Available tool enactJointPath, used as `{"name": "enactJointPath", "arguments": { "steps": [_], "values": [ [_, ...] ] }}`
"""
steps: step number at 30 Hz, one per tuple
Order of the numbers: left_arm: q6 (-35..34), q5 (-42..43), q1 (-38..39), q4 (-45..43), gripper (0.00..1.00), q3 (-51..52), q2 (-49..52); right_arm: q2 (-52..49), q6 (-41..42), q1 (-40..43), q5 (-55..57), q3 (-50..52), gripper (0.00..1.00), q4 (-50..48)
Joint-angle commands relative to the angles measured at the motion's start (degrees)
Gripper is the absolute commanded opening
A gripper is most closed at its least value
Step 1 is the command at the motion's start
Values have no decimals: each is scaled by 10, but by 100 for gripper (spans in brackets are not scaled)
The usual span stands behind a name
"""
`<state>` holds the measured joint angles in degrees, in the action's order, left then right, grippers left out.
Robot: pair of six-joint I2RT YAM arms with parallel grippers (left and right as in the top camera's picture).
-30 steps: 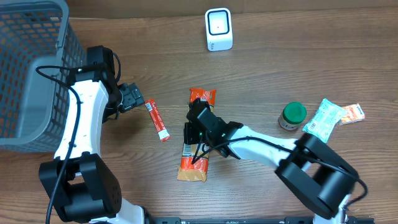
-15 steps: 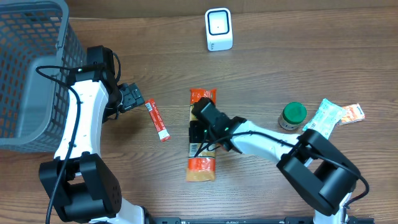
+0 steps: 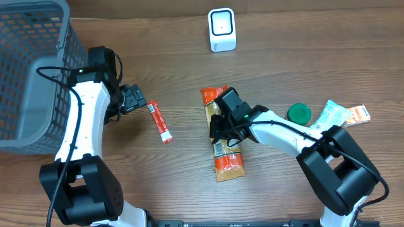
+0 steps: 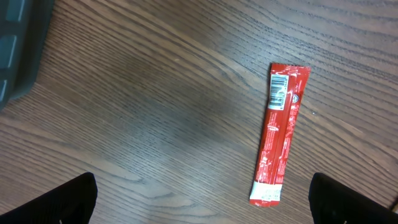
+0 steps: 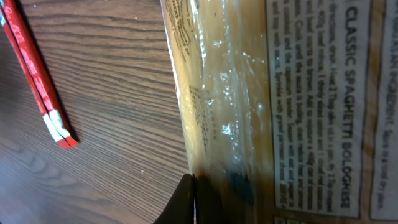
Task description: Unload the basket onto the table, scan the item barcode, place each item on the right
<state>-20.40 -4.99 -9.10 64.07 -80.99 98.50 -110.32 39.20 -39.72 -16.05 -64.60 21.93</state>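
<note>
While left fingers (image 4: pixel 68 202) gape, right fingers (image 5: pixel 185 202) pinch packet (image 5: pixel 292 93).

On spaghetti packet (image 5: pixel 298 93): "CLASSIC SPAGHETTI BOLOGNESE", running sideways; smaller print beside it unreadable. On red sachet (image 4: pixel 281 134): barcode (image 4: pixel 279 93) at one end, digits illegible.

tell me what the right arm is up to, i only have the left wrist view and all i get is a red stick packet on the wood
observer: The right gripper is shut on a spaghetti pack near the middle of the table.
operator: ok wheres the scanner
observer: The white scanner stands at the far edge of the table, beyond the pack's top end and apart from it.
operator: anything close to that arm
observer: A green-lidded jar sits just beyond the right arm's forearm, on the right side of the pack.
</note>
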Motion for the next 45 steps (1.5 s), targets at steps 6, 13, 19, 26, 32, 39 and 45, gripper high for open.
{"name": "enactJointPath", "arguments": {
  "steps": [6,13,19,26,32,39,45],
  "values": [
    [5,-3,1,-1,100,-6,-6,23,-31,14,18,7,4,27],
    [5,-3,1,-1,100,-6,-6,53,-74,39,18,-46,4,133],
    [5,-3,1,-1,100,-6,-6,72,-136,45,18,-96,29,214],
    [5,-3,1,-1,100,-6,-6,89,-227,54,30,-200,55,330],
    [5,-3,1,-1,100,-6,-6,102,-234,81,48,-297,100,391],
    [5,-3,1,-1,100,-6,-6,103,-277,91,83,-294,100,421],
    [5,-3,1,-1,100,-6,-6,93,-277,91,130,-287,100,444]
  ]
}}
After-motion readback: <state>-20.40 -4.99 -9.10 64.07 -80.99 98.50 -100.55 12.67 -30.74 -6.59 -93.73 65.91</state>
